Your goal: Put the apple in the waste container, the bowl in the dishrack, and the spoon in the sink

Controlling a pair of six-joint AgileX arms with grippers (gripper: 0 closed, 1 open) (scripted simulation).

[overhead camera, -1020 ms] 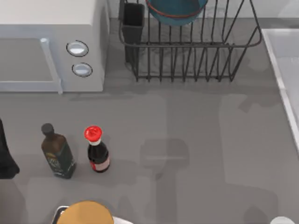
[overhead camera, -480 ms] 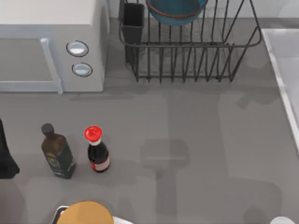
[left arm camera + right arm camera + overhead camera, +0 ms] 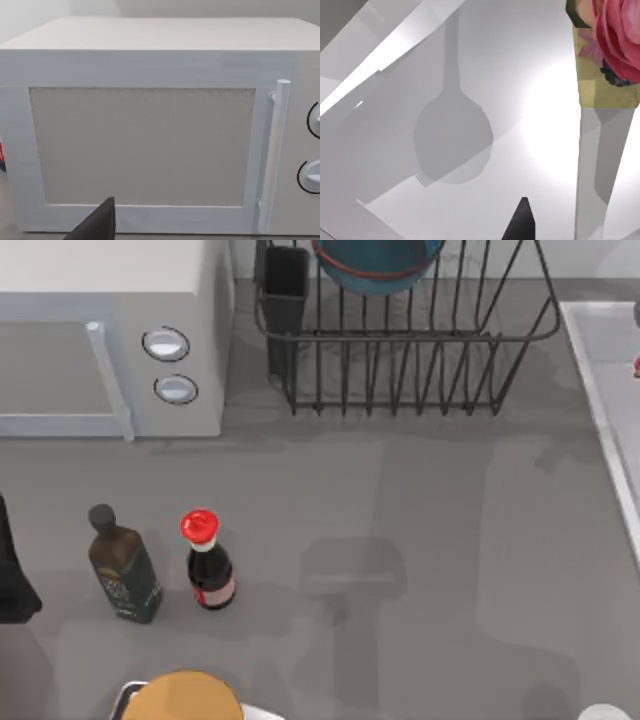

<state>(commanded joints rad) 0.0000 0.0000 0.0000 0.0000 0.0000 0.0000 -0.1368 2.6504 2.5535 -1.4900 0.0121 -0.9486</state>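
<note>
Worryingly, the rose-patterned, grey-stemmed spoon [image 3: 605, 50] hangs over the pale grey-white rectangular sink [image 3: 445, 60] by the right gripper [image 3: 522, 222], whose hold I cannot tell, so a skewed drop could strike the rim; the left gripper [image 3: 100, 225] idles facing the white box-shaped microwave [image 3: 150, 145].

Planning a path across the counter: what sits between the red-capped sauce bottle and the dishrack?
Nothing: in the top view, the grey counter is bare between the red-capped sauce bottle and the dishrack, with only shadows on it.
</note>
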